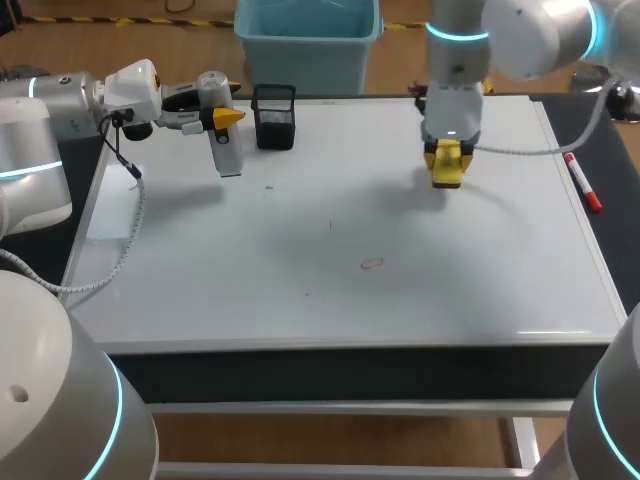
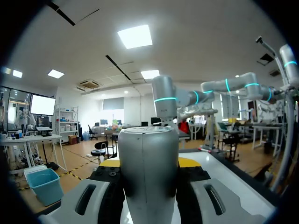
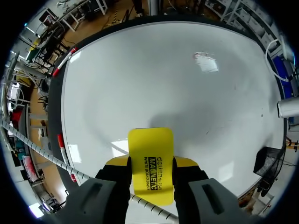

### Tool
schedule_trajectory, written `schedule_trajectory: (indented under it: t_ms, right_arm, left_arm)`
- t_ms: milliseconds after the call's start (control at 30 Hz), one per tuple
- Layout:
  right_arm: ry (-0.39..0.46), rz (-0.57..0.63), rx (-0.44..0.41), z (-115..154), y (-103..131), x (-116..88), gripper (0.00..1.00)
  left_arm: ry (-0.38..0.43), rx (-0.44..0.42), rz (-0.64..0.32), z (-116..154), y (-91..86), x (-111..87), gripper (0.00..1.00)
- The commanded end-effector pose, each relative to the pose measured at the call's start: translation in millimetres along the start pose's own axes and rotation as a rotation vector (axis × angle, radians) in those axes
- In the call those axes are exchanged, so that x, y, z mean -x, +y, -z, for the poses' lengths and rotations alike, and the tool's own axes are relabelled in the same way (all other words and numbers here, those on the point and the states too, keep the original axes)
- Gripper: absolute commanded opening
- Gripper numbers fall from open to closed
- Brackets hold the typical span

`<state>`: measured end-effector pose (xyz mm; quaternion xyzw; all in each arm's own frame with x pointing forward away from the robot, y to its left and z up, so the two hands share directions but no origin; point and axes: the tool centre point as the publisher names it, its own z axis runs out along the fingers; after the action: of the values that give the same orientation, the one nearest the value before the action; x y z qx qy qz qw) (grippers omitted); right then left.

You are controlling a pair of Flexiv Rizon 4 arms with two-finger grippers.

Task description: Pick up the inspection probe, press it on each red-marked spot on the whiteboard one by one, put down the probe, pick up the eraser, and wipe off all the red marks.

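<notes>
The eraser (image 3: 150,144) is clamped between both fingers of my right gripper (image 1: 447,162), held above the far right of the whiteboard (image 1: 480,285). One faint red mark (image 1: 372,264) shows near the board's centre. The probe (image 1: 228,153) is gripped from two sides by my left gripper (image 2: 148,163), at the far left, just beside a black mesh cup (image 1: 274,118). A red marker (image 1: 582,182) lies off the board's right edge.

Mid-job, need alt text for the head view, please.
The right claw holds the yellow eraser over the whiteboard's far side; the left claw holds the grey probe beside a black mesh holder. One faint red mark shows near the board's middle.
</notes>
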<state>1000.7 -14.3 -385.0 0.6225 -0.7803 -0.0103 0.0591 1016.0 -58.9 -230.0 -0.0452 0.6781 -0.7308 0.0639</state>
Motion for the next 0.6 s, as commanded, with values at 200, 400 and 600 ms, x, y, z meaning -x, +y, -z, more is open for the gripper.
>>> schedule_trajectory:
  t_ms: [200, 400, 600]
  right_arm:
    - [-0.023, -0.009, 0.001, 8, -15, -24, 0.00]
    - [-0.026, -0.014, 0.002, 10, -18, -27, 0.00]
    - [-0.026, -0.033, 0.007, 11, -19, -28, 0.00]
  left_arm:
    - [-0.001, 0.000, -0.001, -1, -0.6, 0.0, 0.00]
    - [-0.001, 0.000, -0.001, -1, -0.6, 0.0, 0.00]
    - [-0.001, 0.000, -0.001, -1, -0.6, 0.0, 0.00]
